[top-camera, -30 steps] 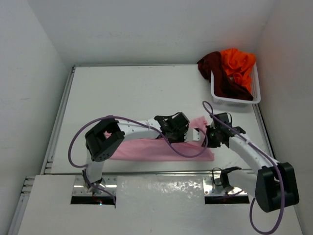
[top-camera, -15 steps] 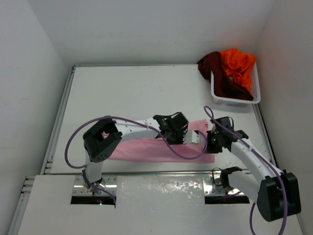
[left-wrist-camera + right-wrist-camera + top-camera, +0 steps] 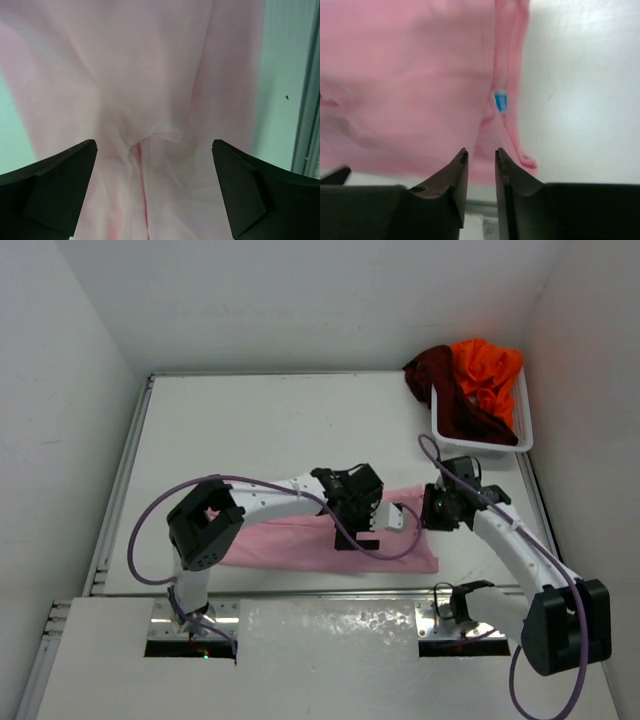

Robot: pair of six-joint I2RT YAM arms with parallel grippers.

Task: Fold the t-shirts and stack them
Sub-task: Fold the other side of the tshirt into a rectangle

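Observation:
The light pink t-shirt [image 3: 300,545] lies as a long folded strip along the near side of the table. My left gripper [image 3: 362,518] hovers over its right half, jaws wide open, with only wrinkled pink cloth [image 3: 150,75] below and nothing between the fingers [image 3: 50,192]. At the strip's right end, my right gripper [image 3: 432,512] is open by a narrow gap [image 3: 481,155]. That gap is empty and sits above the pink cloth [image 3: 410,75] near a blue label [image 3: 500,101]. The dark maroon t-shirt [image 3: 450,390] and bright orange t-shirt [image 3: 487,370] lie bunched in the basket.
The white lattice basket [image 3: 522,438] stands at the far right corner of the table [image 3: 260,430]. White walls close in the table on the left, back and right. Purple cables loop from both arms over the pink shirt.
Both grippers were shut on the pink shirt's right end and have now let it go. The raised pink flap has dropped flat, and the right gripper has drawn slightly away from the cloth.

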